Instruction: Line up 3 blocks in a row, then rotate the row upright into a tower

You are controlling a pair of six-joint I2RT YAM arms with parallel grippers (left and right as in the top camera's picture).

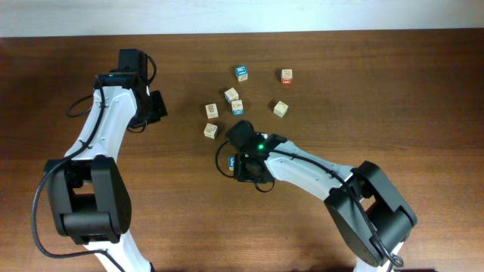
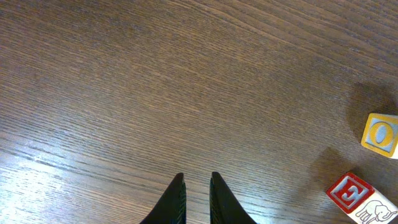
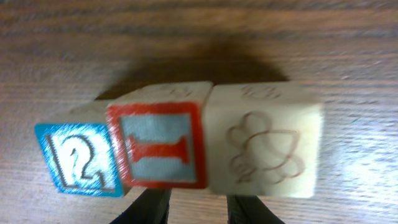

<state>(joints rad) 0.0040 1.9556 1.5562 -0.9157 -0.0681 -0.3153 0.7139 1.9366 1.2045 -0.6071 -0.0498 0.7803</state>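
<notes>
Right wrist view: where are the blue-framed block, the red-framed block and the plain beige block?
blue-framed block [image 3: 78, 160], right wrist view, middle of its blue-framed face.
red-framed block [image 3: 157, 151], right wrist view, on the red letter I.
plain beige block [image 3: 264, 148], right wrist view, on its engraved picture.

Dark brown woodgrain runs all across the surface [image 3: 348, 56]. Three pale wooden cubes up close. The blue-framed block [image 3: 78, 158] has a bright blue border and white numerals. The red-framed block [image 3: 158, 149] carries a red letter I on grey-blue. The beige block [image 3: 267, 146] is plain, with a thin brown outline drawing. Elsewhere there's a yellow-framed cube [image 2: 380, 135] with a yellow O, and a red-framed E cube [image 2: 351, 190]. The left gripper [image 2: 197, 180] is black, and a green light [image 1: 261, 147] glows.
</notes>
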